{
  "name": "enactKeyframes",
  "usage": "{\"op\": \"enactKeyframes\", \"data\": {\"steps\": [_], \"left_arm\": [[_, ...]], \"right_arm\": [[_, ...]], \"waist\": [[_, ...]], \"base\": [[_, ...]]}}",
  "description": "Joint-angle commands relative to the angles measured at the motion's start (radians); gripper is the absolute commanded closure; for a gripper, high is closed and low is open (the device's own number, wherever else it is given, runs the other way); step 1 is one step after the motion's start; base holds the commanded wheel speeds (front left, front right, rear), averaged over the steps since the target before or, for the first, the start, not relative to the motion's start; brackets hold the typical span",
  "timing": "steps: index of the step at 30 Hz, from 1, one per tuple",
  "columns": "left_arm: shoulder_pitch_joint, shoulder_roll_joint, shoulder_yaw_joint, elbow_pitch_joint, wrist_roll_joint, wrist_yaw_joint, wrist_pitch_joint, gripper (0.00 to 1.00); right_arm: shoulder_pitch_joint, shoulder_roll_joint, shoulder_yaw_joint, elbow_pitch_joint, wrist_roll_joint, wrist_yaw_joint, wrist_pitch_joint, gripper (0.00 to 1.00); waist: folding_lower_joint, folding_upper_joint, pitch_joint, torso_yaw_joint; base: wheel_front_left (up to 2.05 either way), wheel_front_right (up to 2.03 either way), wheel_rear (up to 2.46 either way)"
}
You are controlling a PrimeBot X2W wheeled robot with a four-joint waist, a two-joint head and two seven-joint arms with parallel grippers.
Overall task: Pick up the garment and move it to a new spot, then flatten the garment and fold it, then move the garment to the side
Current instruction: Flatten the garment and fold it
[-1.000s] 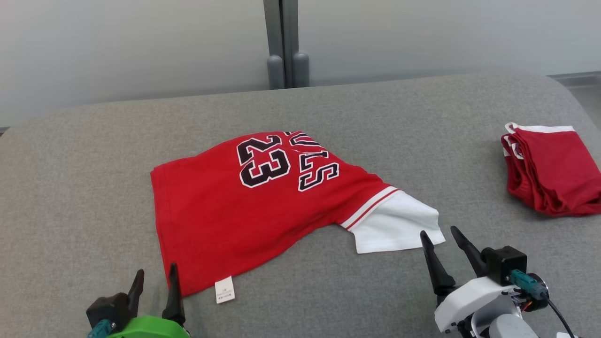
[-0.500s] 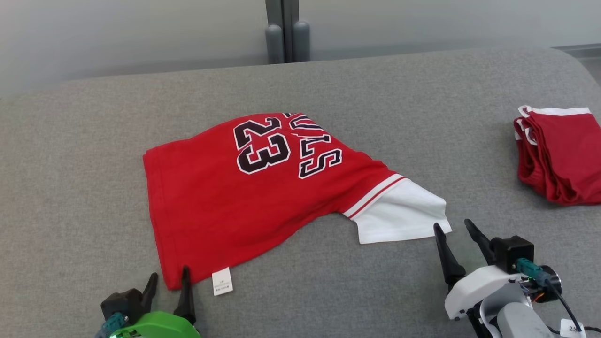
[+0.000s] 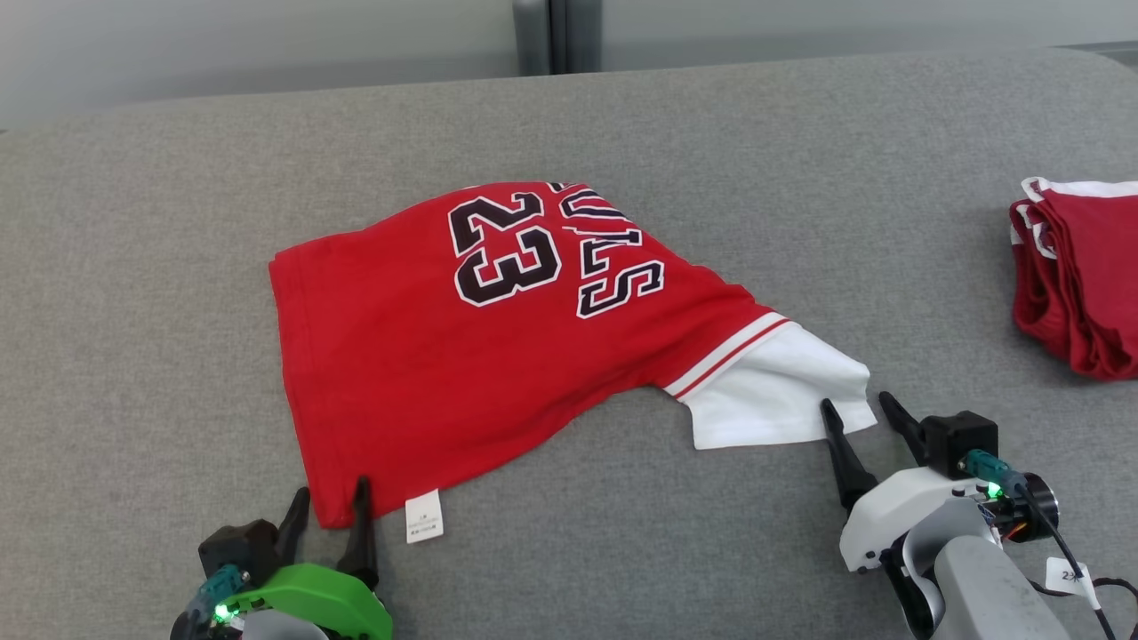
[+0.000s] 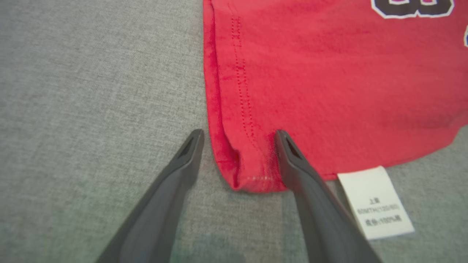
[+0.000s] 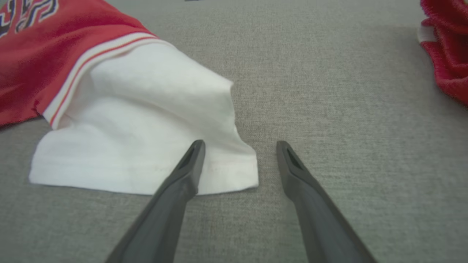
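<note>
On the grey tabletop, near its middle, the red garment lies half spread. Its hem corner sits between the parted fingers of the left claw, its white sleeve corner between those of the right claw; both are released, grasping nothing. Closing this shallowly could pinch one layer only or slip off, bunching the cloth. Count: one garment, one folded red pile, two claws.

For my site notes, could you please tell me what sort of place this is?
Probably an indoor test room set up for folding clothes: a wide grey fabric-covered surface carries a red jersey and, at the right, a folded red garment; behind it stands a plain pale wall.
</note>
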Motion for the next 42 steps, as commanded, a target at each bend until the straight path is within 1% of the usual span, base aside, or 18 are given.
{"op": "enactKeyframes", "data": {"steps": [1, 4, 5, 6, 7, 8, 9, 10, 11, 13, 18, 22, 24, 27, 31, 34, 39, 42], "left_arm": [[-0.008, 0.004, -0.014, 0.019, -0.009, -0.003, 0.01, 0.0], [-0.012, 0.007, -0.039, 0.027, -0.02, -0.003, 0.012, 0.0], [-0.013, 0.009, -0.048, 0.031, -0.028, -0.003, 0.014, 0.0], [-0.012, 0.009, -0.059, 0.035, -0.033, -0.003, 0.014, 0.0], [-0.011, 0.008, -0.072, 0.043, -0.045, -0.003, 0.014, 0.0], [-0.007, 0.008, -0.084, 0.05, -0.053, -0.003, 0.014, 0.07], [-0.005, 0.01, -0.099, 0.055, -0.062, -0.003, 0.014, 0.62], [-0.001, 0.009, -0.113, 0.058, -0.07, -0.003, 0.014, 0.73], [0.004, 0.008, -0.13, 0.066, -0.081, -0.004, 0.015, 1.0], [0.006, 0.019, -0.155, 0.072, -0.098, -0.004, 0.016, 1.0], [0.015, 0.033, -0.138, 0.015, -0.098, -0.003, 0.009, 1.0], [0.025, 0.037, -0.095, -0.078, -0.098, -0.003, 0.006, 1.0], [0.029, 0.041, -0.074, -0.13, -0.099, -0.003, 0.006, 1.0], [0.005, 0.061, -0.056, -0.212, -0.1, -0.003, 0.006, 1.0], [-0.061, 0.113, -0.051, -0.315, -0.105, -0.003, 0.006, 1.0], [-0.148, 0.181, -0.065, -0.37, -0.117, -0.003, 0.006, 1.0], [-0.317, 0.293, -0.088, -0.419, -0.153, -0.003, 0.015, 1.0], [-0.417, 0.347, -0.094, -0.439, -0.198, -0.003, 0.053, 1.0]], "right_arm": [[-0.013, -0.005, -0.002, 0.026, -0.012, -0.002, 0.0, 0.0], [-0.026, -0.004, 0.0, 0.078, -0.023, -0.002, 0.001, 0.0], [-0.028, -0.004, 0.001, 0.096, -0.026, -0.002, 0.002, 0.44], [-0.029, -0.003, 0.004, 0.108, -0.026, -0.002, 0.005, 0.53], [-0.027, -0.002, 0.011, 0.12, -0.02, -0.002, 0.006, 1.0], [-0.025, -0.002, 0.014, 0.127, -0.016, -0.001, 0.007, 1.0], [-0.021, -0.002, 0.016, 0.133, -0.011, -0.001, 0.007, 1.0], [-0.016, -0.001, 0.017, 0.135, -0.008, -0.001, 0.007, 1.0], [-0.011, -0.001, 0.018, 0.136, -0.002, -0.001, 0.007, 1.0], [0.001, -0.001, 0.02, 0.121, 0.015, -0.001, 0.006, 1.0], [0.031, -0.002, 0.055, 0.032, 0.086, -0.001, 0.0, 1.0], [0.062, -0.005, 0.104, -0.086, 0.17, -0.001, -0.001, 1.0], [0.073, -0.004, 0.127, -0.155, 0.231, -0.001, -0.001, 1.0], [0.062, -0.004, 0.151, -0.241, 0.296, -0.001, -0.001, 1.0], [0.003, -0.005, 0.153, -0.354, 0.337, -0.001, -0.001, 1.0], [-0.069, -0.006, 0.136, -0.435, 0.345, -0.001, -0.001, 1.0], [-0.223, -0.053, 0.119, -0.518, 0.345, -0.001, -0.001, 1.0], [-0.329, -0.086, 0.1, -0.548, 0.336, -0.001, 0.019, 1.0]], "waist": [[0.0, -0.0001, 0.009, 0.007], [0.0, -0.0001, 0.014, 0.013], [0.0, -0.0001, 0.014, 0.015], [0.0, -0.0001, 0.014, 0.017], [0.0, -0.0001, 0.012, 0.018], [0.0, -0.0001, 0.01, 0.019], [0.0, -0.0001, 0.006, 0.019], [0.0, -0.0001, 0.001, 0.02], [0.0, -0.0001, -0.003, 0.02], [0.0, -0.0001, -0.017, 0.022], [0.0, -0.0001, -0.062, 0.026], [0.0, -0.0001, -0.103, 0.022], [0.0, -0.0001, -0.123, 0.02], [0.0, -0.0001, -0.144, 0.013], [0.0, -0.0001, -0.158, 0.002], [0.0, -0.0001, -0.15, -0.009], [0.0, -0.0001, -0.129, -0.028], [0.0, -0.0001, -0.112, -0.037]], "base": [[0.0, 0.0, 0.0], [0.0, 0.0, 0.0], [0.0, 0.0, 0.0], [0.0, 0.0, 0.0], [0.0, 0.0, 0.0], [0.0, 0.0, 0.0], [0.0, 0.0, 0.0], [0.0, 0.0, 0.0], [0.0, 0.0, 0.0], [0.0, 0.0, 0.0], [0.0, 0.0, 0.0], [0.0, 0.0, 0.0], [0.0, 0.0, 0.0], [0.0, 0.0, 0.0], [0.0, 0.0, 0.0], [0.0, 0.0, 0.0], [0.0, 0.0, 0.0], [0.0, 0.0, 0.0]]}}
